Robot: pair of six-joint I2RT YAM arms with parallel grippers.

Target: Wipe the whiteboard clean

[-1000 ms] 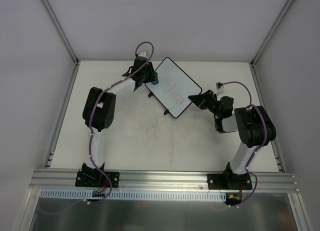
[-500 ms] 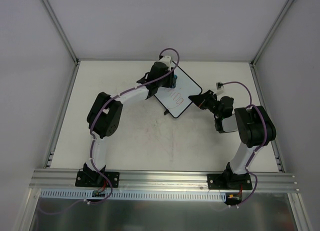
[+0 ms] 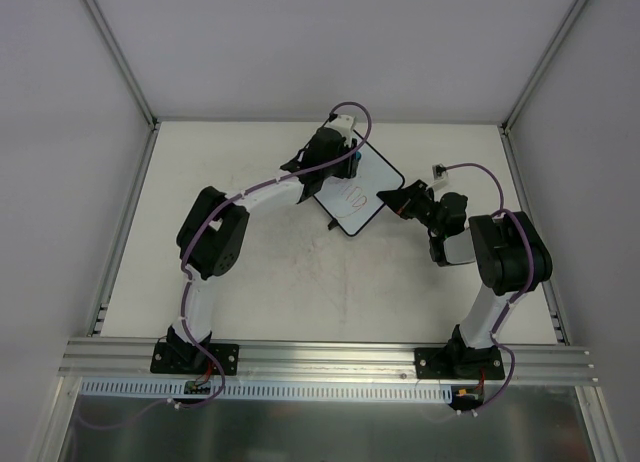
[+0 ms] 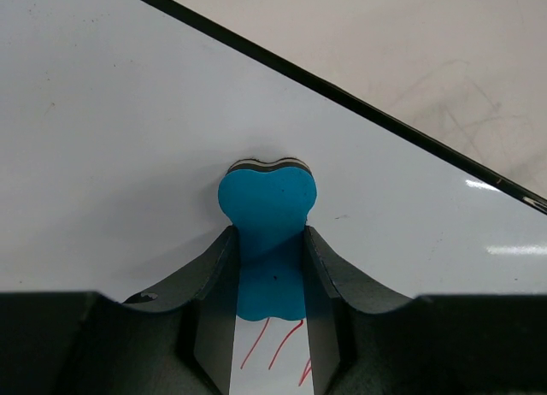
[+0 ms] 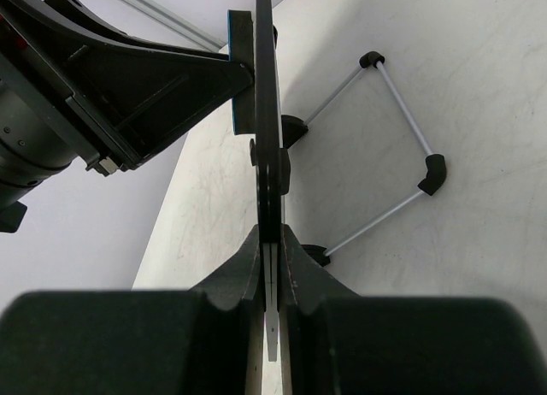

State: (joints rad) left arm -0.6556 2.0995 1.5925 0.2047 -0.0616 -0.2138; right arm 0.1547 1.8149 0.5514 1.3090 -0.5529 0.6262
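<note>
Your right gripper (image 5: 269, 241) pinches the edge of the whiteboard (image 3: 368, 189) tight so it cannot slide at the far side of the table (image 3: 250, 272). Your left gripper (image 4: 269, 258) squeezes the blue eraser (image 4: 267, 194) and presses it flat on the whiteboard to rub off the red writing (image 4: 273, 352).

Overhead rear view, two close wrist views; shared whiteboard (image 3: 362, 190)

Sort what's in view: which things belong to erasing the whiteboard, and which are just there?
In the job:
whiteboard, with red writing
blue eraser, pinched in the left tool
right tool, clamped on the board's edge

Just there:
wire stand at the board's back
table
aluminium rail at the near edge
</note>
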